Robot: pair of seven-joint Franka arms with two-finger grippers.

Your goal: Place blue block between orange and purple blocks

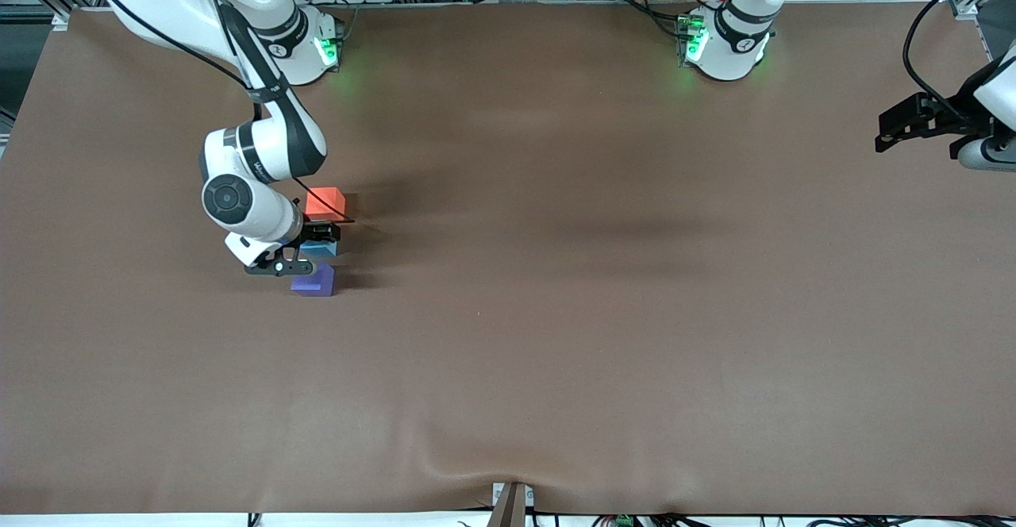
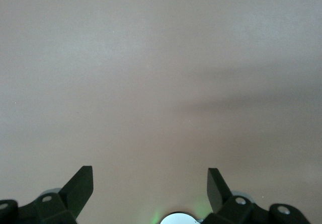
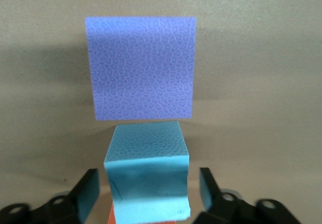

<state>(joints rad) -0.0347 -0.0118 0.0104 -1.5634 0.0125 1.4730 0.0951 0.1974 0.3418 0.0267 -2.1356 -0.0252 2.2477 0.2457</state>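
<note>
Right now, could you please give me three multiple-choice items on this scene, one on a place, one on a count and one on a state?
1. Where is the blue block?
A. between the orange block and the purple block
B. on top of the purple block
C. alone at the left arm's end of the table

2. How many blocks are on the table?
A. two
B. three
C. five

3. How do the jaws of the right gripper stand?
A. clamped tight on the blue block
B. apart, with a gap on each side of the blue block
C. shut on the purple block

Answers:
1 A: front view shows orange, blue, purple in one row.
2 B: one orange, one blue, one purple.
3 B: right wrist view shows table between each finger and the block.

The left gripper waits, open, over bare table.
</note>
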